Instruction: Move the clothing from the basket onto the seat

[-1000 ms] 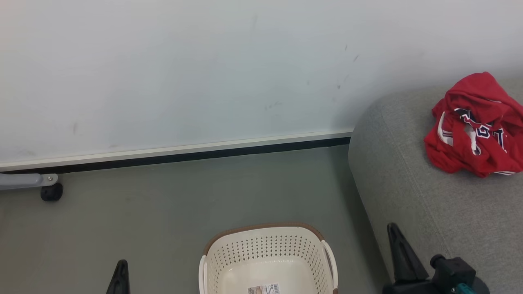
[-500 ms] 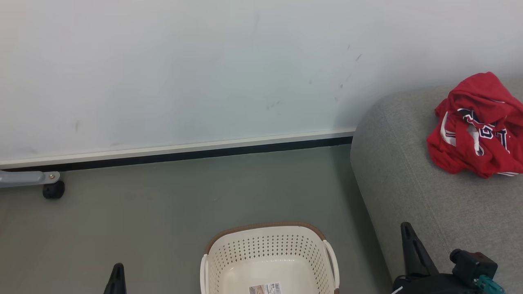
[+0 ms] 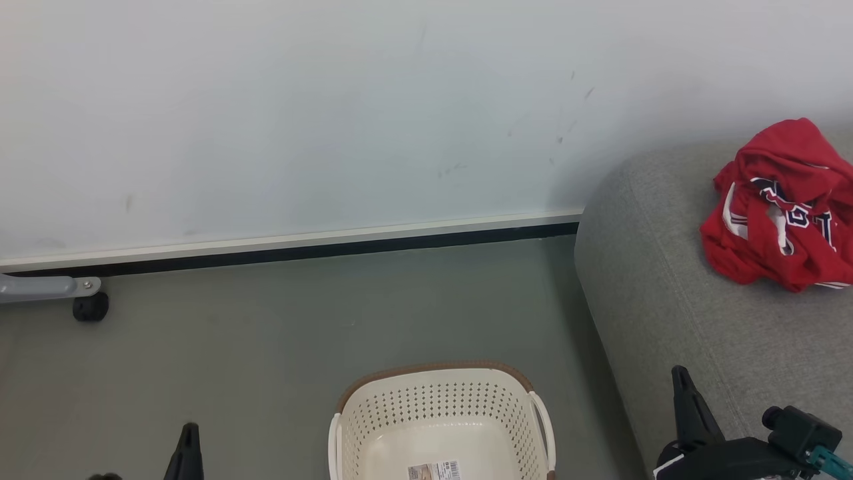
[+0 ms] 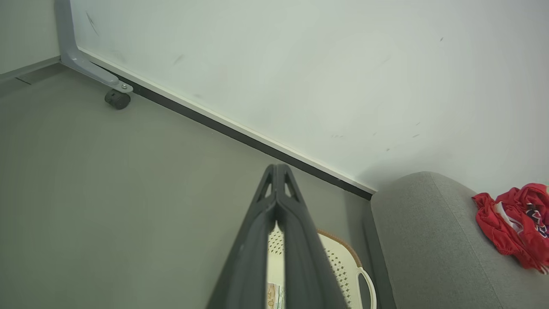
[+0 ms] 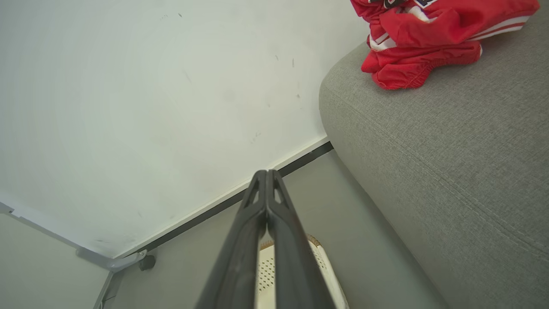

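There is one basket (image 3: 433,400), one sofa (image 3: 700,320) to its right, one heap of red clothes (image 3: 780,207), and one caster wheel (image 3: 90,307).

Place: test room, seemingly posing as a home corner
Surfaces: scuffed white wall (image 3: 333,120) is meeting bare grey floor (image 3: 266,347)
Furnishing: grey sofa (image 3: 700,320) is standing beside a laundry basket (image 3: 436,403)
Equipment: metal frame leg (image 3: 33,288) is resting on a caster (image 3: 90,308)

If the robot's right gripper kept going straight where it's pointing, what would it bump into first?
Probably the white wall, low down near the floor. The right gripper points past the end of the sofa, with nothing between, though depth is hard to judge.
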{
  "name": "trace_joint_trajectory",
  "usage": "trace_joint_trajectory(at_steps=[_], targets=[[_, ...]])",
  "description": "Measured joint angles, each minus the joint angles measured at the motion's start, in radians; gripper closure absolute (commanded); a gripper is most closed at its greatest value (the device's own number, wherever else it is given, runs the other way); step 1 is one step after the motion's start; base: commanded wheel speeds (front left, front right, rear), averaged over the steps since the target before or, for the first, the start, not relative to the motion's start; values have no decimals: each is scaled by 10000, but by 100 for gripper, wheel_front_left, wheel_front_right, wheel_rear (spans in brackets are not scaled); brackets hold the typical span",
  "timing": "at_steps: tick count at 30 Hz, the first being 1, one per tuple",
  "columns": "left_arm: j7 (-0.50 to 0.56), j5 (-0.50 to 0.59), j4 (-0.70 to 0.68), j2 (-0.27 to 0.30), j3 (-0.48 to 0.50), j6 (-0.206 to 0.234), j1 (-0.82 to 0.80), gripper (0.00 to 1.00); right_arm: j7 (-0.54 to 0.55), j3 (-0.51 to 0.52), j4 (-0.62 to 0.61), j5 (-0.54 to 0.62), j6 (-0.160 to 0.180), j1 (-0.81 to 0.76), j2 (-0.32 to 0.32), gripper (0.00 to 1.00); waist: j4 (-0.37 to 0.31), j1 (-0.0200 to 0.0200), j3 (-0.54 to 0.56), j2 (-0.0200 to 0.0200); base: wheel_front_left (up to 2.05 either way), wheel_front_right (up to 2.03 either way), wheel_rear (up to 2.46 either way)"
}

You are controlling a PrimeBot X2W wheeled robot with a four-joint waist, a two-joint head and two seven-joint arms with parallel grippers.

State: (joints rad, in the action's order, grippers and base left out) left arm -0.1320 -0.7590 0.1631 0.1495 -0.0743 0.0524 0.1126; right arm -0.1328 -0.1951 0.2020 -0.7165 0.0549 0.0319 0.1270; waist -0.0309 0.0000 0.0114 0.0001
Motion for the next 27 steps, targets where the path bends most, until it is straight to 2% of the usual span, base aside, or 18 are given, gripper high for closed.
trace_joint_trajectory(at_steps=[27], targets=[[955, -3143, 499, -397, 642, -627, -729, 100, 953, 1252, 345, -3315, -642, 207, -311, 100, 117, 0, -49, 0, 0, 0, 0]])
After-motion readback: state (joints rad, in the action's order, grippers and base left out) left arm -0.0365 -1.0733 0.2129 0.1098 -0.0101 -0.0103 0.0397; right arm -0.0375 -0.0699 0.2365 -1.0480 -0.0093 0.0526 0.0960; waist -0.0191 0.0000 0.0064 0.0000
